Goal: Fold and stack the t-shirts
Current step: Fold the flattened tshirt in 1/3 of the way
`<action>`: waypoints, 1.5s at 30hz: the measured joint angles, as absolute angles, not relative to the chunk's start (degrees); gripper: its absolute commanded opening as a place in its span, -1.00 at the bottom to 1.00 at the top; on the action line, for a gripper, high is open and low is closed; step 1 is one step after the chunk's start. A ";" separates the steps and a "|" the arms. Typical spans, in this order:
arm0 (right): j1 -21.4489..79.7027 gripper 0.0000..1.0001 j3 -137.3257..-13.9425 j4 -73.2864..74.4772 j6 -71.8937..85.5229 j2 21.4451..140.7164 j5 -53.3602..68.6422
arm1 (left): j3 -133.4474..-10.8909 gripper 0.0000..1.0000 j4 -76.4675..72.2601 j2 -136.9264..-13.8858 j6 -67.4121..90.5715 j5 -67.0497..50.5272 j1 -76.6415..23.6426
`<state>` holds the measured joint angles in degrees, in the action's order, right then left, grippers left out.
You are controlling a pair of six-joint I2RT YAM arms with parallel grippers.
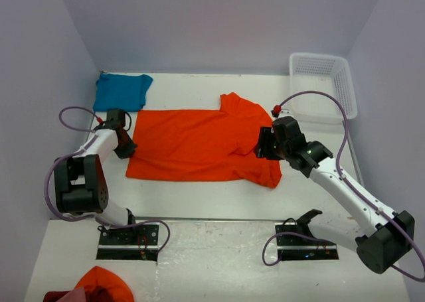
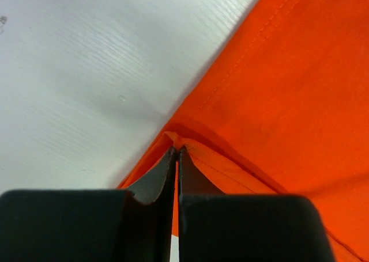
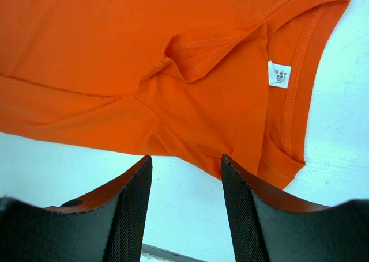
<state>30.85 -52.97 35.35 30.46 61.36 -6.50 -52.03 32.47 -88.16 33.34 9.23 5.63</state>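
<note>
The left hand is pressed together on the hem edge of the orange t-shirt, and a small ridge of cloth is pinched at its tip. Bare white counter is seen to its left. The shirt is spread flat, reaching from the left hand across to the right hand. The right hand is held spread over the collar end, and nothing is gripped by it. The white neck label is seen ahead of it and to its right. The teal-blue t-shirt is laid beyond the left hand, near the orange one's corner. A white basket is set beyond the right hand.
</note>
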 measured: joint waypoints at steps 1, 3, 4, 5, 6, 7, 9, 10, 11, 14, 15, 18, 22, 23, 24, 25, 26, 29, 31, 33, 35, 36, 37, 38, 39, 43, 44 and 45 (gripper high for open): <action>30.85 0.05 -52.97 35.48 30.46 61.56 -6.50 | -52.05 -1.00 32.51 -88.16 33.32 9.34 6.15; 30.85 0.04 -52.97 35.75 30.57 61.76 -6.55 | -52.14 -1.00 32.53 -88.16 33.32 9.43 6.81; 30.85 0.05 -52.97 35.79 30.61 61.78 -6.52 | -52.18 -1.00 32.53 -88.16 33.32 9.43 7.03; 30.85 0.05 -52.97 35.86 30.65 61.82 -6.52 | -52.27 -1.00 32.53 -88.16 33.32 9.41 7.14; 30.85 0.05 -52.97 35.97 30.72 61.89 -6.55 | -52.31 -1.00 32.51 -88.25 33.32 9.41 7.20; 30.85 0.05 -52.97 36.10 30.87 62.00 -6.55 | -52.36 -1.00 32.51 -88.38 33.30 9.34 7.31; 30.89 0.07 -52.97 36.36 31.22 62.37 -6.57 | -52.69 -0.82 32.53 -89.21 33.28 9.04 7.73; 31.05 0.08 -52.97 36.51 31.57 62.65 -6.72 | -52.99 -0.75 32.53 -89.93 33.21 8.71 8.01; 31.14 0.11 -52.88 36.53 32.14 62.92 -6.83 | -53.28 -0.70 32.49 -90.59 33.17 8.40 8.32; 31.51 0.15 -51.90 36.69 34.48 63.33 -7.92 | -53.58 -0.49 32.47 -91.26 33.10 7.44 8.95; 31.73 0.15 -51.42 36.86 35.59 63.61 -8.54 | -53.60 -0.36 32.45 -91.02 33.10 7.22 8.95; 32.64 0.15 -50.52 38.70 39.92 65.56 -11.70 | -53.63 -0.17 32.51 -89.23 32.64 6.90 8.95; 33.78 0.12 -48.45 40.49 46.59 67.75 -14.81 | -54.24 0.01 32.82 -83.77 32.08 7.53 8.49; 33.87 0.11 -47.66 40.64 47.90 67.77 -15.18 | -54.46 0.01 32.82 -82.37 32.10 7.70 8.10; 33.95 0.11 -46.61 40.60 49.39 67.70 -15.53 | -54.61 0.00 32.73 -80.86 32.10 7.88 7.46; 33.98 0.11 -45.58 40.62 50.50 67.59 -15.64 | -54.68 -0.03 32.75 -79.55 32.12 7.92 6.83; 33.98 0.10 -44.42 40.62 52.03 67.42 -15.79 | -54.65 -0.08 32.69 -78.35 32.23 7.88 5.76; 33.98 0.10 -41.67 40.84 55.68 67.16 -16.88 | -53.91 -0.41 31.68 -76.16 32.51 5.80 2.46; 33.98 0.10 -40.56 41.21 57.82 66.98 -17.34 | -52.29 -0.91 30.22 -76.27 32.95 4.01 1.34; 33.98 0.10 -40.01 41.17 59.40 66.98 -17.52 | -50.35 -1.00 29.45 -77.80 33.26 2.57 1.21; 33.98 0.09 -39.70 41.15 60.71 66.98 -17.61 | -48.86 -1.00 29.02 -80.58 33.41 0.89 1.23; 33.98 0.09 -39.59 41.10 61.17 67.00 -17.72 | -48.34 -1.00 28.88 -81.91 33.43 0.12 1.23; 33.98 0.09 -39.57 41.12 61.58 67.11 -17.89 | -47.79 -1.00 28.53 -83.29 33.45 -0.71 1.21; 33.98 0.09 -39.57 41.06 61.95 67.26 -18.17 | -47.31 -1.00 28.25 -84.44 33.45 -1.43 1.21; 33.98 0.07 -39.57 40.99 62.19 67.44 -18.39 | -47.03 -1.00 28.08 -85.21 33.45 -1.87 1.21; 34.02 -0.03 -38.61 39.70 63.26 67.64 -18.44 | -46.94 -1.00 27.29 -86.04 33.45 -2.83 1.21; 34.02 -0.06 -38.13 39.27 63.46 67.64 -18.37 | -46.96 -1.00 27.09 -86.04 33.47 -2.87 1.21; 34.02 -0.07 -37.63 38.98 63.68 67.61 -18.24 | -46.94 -1.00 26.98 -86.06 33.52 -2.96 1.21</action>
<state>34.02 -37.63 38.98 63.68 67.61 -18.24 -46.94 26.98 -86.06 33.52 -2.96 1.21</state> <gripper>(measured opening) 0.484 0.002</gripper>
